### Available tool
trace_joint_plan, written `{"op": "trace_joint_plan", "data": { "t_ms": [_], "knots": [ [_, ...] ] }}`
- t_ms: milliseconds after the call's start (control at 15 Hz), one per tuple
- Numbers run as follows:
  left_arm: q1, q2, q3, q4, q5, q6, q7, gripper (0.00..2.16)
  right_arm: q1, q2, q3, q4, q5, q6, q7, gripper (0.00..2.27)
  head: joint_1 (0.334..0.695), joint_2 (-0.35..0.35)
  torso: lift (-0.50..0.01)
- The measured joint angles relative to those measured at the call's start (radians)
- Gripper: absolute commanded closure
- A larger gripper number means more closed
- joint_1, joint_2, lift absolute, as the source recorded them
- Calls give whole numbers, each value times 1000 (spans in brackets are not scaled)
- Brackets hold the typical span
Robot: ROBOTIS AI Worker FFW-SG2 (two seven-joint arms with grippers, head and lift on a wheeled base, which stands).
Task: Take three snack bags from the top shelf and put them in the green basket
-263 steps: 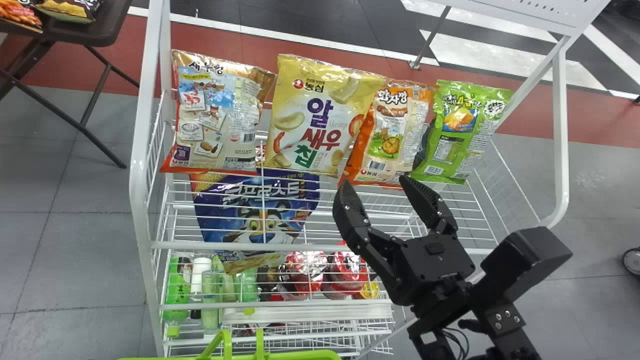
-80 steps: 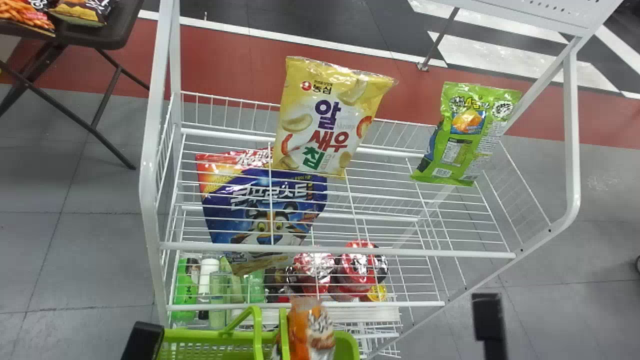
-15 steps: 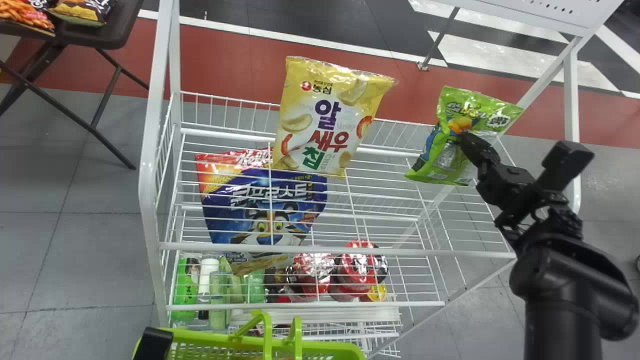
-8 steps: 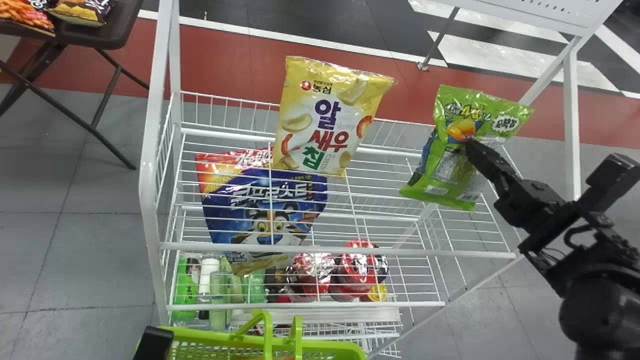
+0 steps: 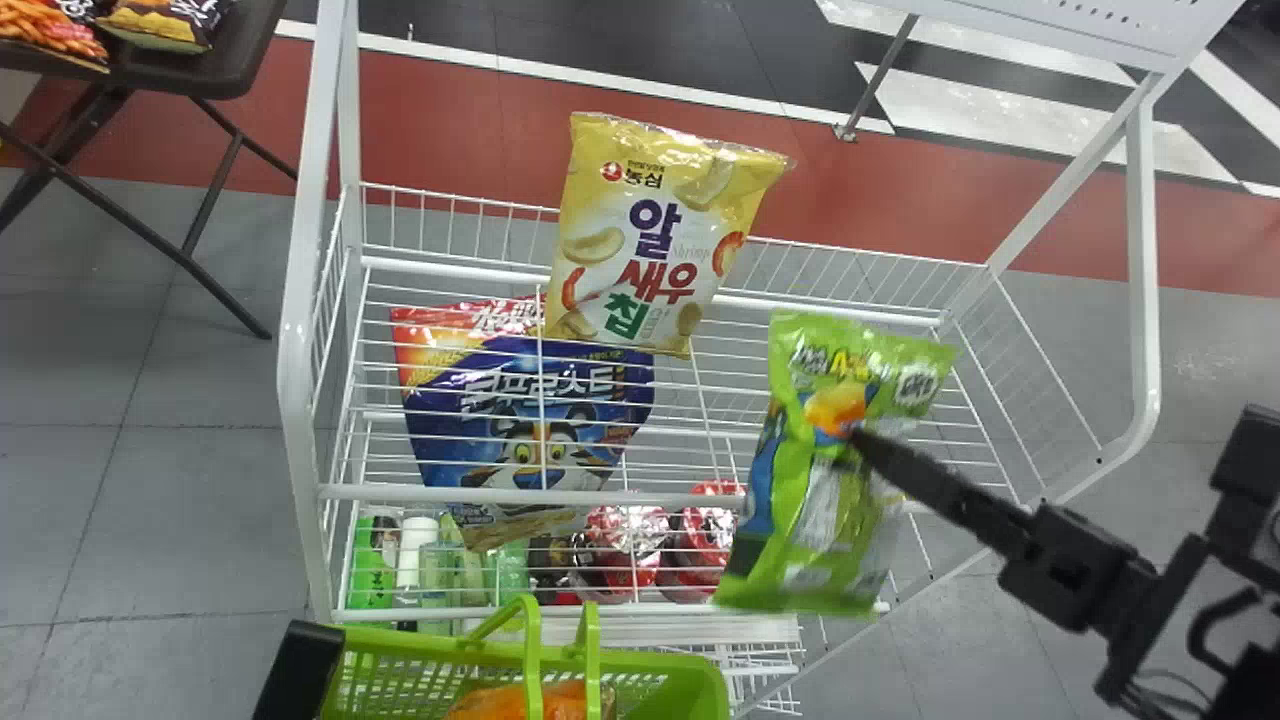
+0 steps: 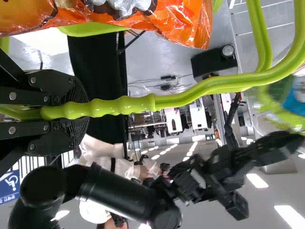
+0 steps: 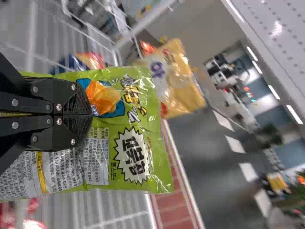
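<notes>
In the head view my right gripper is shut on the green snack bag, holding it above the right front of the wire shelf. The right wrist view has the gripper pinching the middle of the green bag. One yellow snack bag leans on the top shelf. At the bottom of the head view, part of my left gripper is beside the green basket, where an orange bag lies. In the left wrist view the gripper is shut on the basket handle.
A blue cereal bag, bottles and red-lidded cups are lower in the rack. White posts frame the rack's sides. A dark folding table with snack bags stands at the far left.
The right gripper has taken the green bag off the top shelf and moved it toward the front and left. Earlier, the shrimp and orange bags left the shelf. The basket has shifted slightly.
</notes>
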Motion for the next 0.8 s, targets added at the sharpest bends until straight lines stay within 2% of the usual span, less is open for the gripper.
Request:
{"op": "trace_joint_plan", "data": {
  "t_ms": [200,400,600,800],
  "knots": [
    [-24,0,1,2,0,0,12,1048,48,0,-9,-19,5,149,85,2219,695,-350,-28],
    [-41,-1,1,2,4,0,22,1045,169,0,69,-16,13,164,151,2219,695,-350,-28],
    [-44,-3,-1,4,5,0,27,1045,301,0,182,-34,31,165,172,2219,695,-350,-28],
    [-41,-2,-5,-2,5,0,30,1048,322,0,253,30,101,155,163,2219,695,-350,-28]
  ]
}}
